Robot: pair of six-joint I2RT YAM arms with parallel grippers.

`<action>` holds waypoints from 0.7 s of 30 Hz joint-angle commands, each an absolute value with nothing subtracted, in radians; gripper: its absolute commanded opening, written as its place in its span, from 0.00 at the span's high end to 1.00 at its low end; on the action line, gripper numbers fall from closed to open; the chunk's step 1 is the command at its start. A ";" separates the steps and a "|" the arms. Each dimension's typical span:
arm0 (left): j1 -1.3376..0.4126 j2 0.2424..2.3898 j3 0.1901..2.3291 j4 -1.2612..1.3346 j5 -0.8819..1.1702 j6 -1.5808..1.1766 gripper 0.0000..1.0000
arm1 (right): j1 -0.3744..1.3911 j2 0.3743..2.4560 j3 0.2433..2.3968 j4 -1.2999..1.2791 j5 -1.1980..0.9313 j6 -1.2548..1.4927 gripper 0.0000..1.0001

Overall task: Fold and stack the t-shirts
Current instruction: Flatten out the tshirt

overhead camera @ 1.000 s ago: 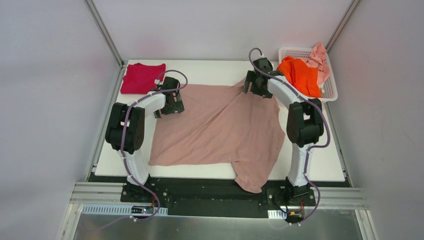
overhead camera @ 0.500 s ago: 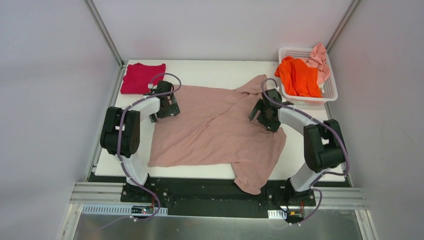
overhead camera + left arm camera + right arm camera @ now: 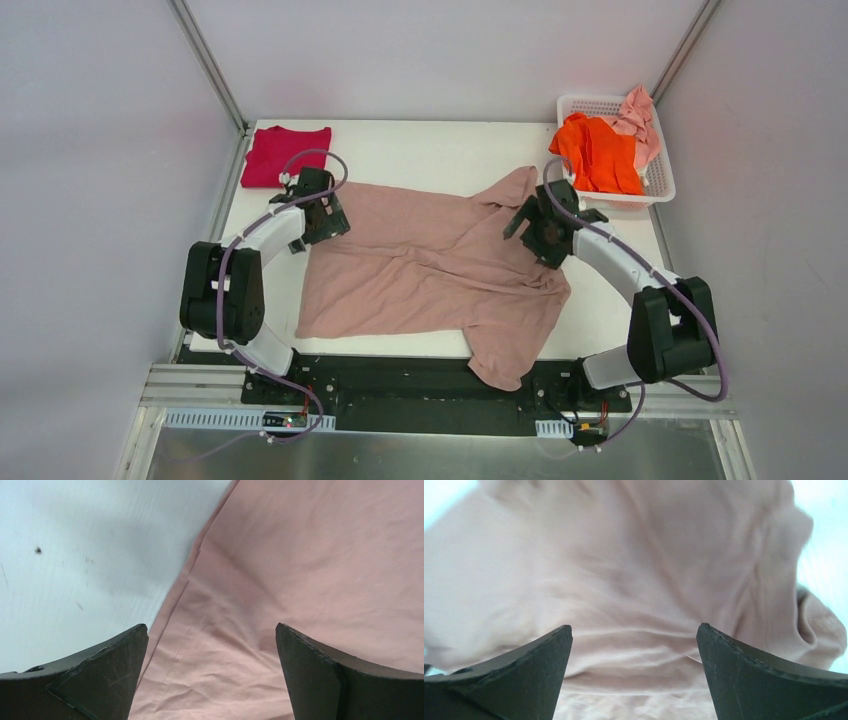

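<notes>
Clearly, the large dusty-pink beige cloth t-shirt [image 3: 430, 265] is the piece in work. It lies spread over the middle of the white surface [image 3: 430, 148], wrinkled, with one end hanging over the near edge. We judge that it is laid open like this so that it can be made flat before the first fold.

The left arm [image 3: 262, 232] reaches to the shirt's far left corner. Its wrist view shows the jaws wide open, holding nothing. One black finger [image 3: 95, 680] is over the bare surface and the other over the cloth, with the shirt's seamed edge running between them. The right arm [image 3: 615, 255] stands at the shirt's far right part, where the cloth is bunched. Its jaws are also wide open above rumpled fabric and grip nothing. That view is a little blurred, so we cannot tell if the tips touch the cloth.

At the far left corner lies the crimson-magenta folded t-shirt [image 3: 285, 155], probably the start of the stack. At the far right corner sits the white plastic lattice basket [image 3: 662, 185]. It holds the bright orange t-shirt [image 3: 597, 152] and the pale pink t-shirt [image 3: 638, 115], which hangs over its far rim; we think these two are to be folded later.

Plain pale grey walls with slim metal posts [image 3: 208, 65] stand around the surface. A metal rail [image 3: 200, 385] runs along the near edge, where the arms are bolted.
</notes>
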State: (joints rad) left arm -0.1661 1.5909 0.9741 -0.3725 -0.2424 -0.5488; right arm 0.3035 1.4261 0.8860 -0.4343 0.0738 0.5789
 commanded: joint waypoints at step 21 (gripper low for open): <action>-0.302 1.709 1.119 -0.292 -0.008 -0.516 0.01 | 0.309 2.020 1.479 -0.239 0.268 0.748 0.01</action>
State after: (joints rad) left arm -0.3061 1.6962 1.1408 -0.3214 -0.0341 -0.5133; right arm 0.3054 2.0098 1.4368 -0.3241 0.1944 0.7330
